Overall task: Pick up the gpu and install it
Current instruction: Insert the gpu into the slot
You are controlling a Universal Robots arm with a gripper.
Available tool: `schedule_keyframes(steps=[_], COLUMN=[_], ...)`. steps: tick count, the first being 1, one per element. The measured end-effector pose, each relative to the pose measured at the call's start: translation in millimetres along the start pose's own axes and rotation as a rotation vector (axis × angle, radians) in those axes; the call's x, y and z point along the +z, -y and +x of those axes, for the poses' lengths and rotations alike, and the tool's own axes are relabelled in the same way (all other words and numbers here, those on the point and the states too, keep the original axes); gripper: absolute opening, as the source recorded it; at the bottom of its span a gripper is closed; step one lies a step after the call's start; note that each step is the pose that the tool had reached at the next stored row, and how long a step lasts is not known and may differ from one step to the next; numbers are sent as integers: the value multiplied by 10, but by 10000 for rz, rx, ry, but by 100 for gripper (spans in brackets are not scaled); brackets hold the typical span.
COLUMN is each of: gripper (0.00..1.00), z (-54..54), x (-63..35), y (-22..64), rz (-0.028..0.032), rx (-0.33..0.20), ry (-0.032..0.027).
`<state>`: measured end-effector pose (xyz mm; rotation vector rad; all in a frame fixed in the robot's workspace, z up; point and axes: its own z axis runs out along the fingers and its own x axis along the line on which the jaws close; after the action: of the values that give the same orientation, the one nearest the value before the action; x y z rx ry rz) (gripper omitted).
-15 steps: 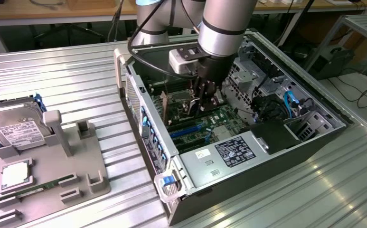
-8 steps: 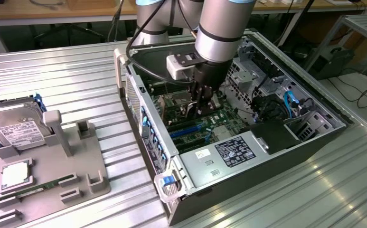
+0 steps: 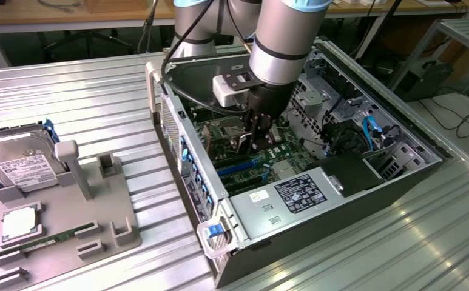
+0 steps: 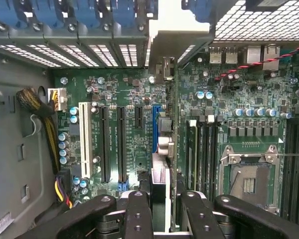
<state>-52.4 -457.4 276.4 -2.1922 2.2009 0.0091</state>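
Ribbed metal table [image 3: 96, 85] | black pincer [image 4: 165, 196] clenched on thin flat gpu [image 4: 163, 149] | over green motherboard [image 4: 124, 99]

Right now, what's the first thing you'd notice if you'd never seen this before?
The big grey robot arm reaching down into an open computer case, its black gripper closed on the gpu, a thin card held on edge over the green motherboard. Next, at the exterior view's left, a grey parts holder with a silver hard drive standing in it.
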Motion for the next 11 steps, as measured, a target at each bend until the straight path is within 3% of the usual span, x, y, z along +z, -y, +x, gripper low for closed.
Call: schedule_keyframes(steps=[11], gripper=[28], z=[59], x=[89], y=[-9], rz=[2], rx=[77], ry=[-1])
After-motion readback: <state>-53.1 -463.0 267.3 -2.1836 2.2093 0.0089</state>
